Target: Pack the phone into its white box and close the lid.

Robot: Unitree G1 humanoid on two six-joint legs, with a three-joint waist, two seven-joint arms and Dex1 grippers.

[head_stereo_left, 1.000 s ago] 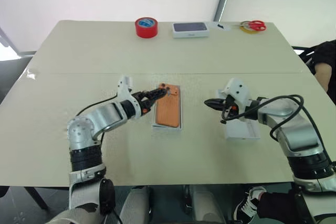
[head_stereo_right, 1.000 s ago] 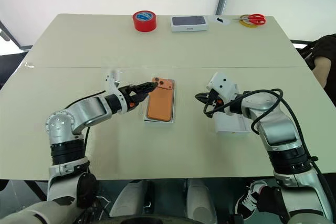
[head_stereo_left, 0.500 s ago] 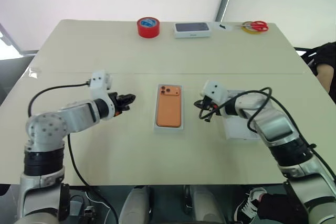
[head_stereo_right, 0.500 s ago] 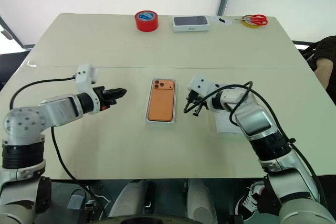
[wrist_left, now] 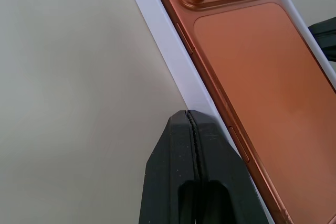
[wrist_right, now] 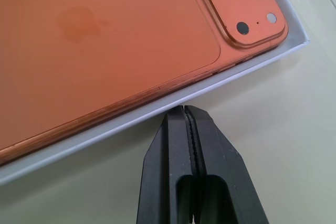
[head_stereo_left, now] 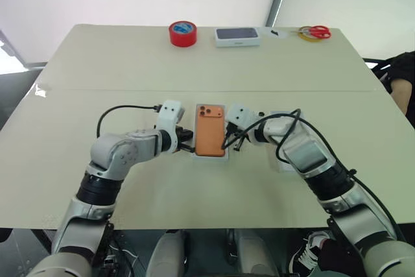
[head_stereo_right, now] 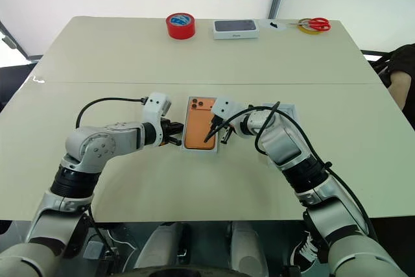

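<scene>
The orange phone (head_stereo_left: 209, 133) lies back up in the white box (head_stereo_left: 211, 157) at the middle of the table, its lenses at the far end. My left gripper (head_stereo_left: 185, 140) is shut and empty, with its tips against the box's left rim (wrist_left: 173, 61). Across the box, my right gripper (head_stereo_left: 228, 143) is also shut and empty, its tips at the right rim (wrist_right: 157, 111). To the right lies the white lid (head_stereo_right: 288, 107), mostly hidden under my right arm.
At the table's far edge stand a red tape roll (head_stereo_left: 181, 33), a white box with a dark top (head_stereo_left: 237, 36) and red-handled scissors (head_stereo_left: 316, 31). A person's dark sleeve (head_stereo_left: 403, 72) shows at the right edge.
The left gripper left the phone's top, swung out to the left, came back to the box's left rim and shut. The right gripper moved left from the lid to the box's right rim.
</scene>
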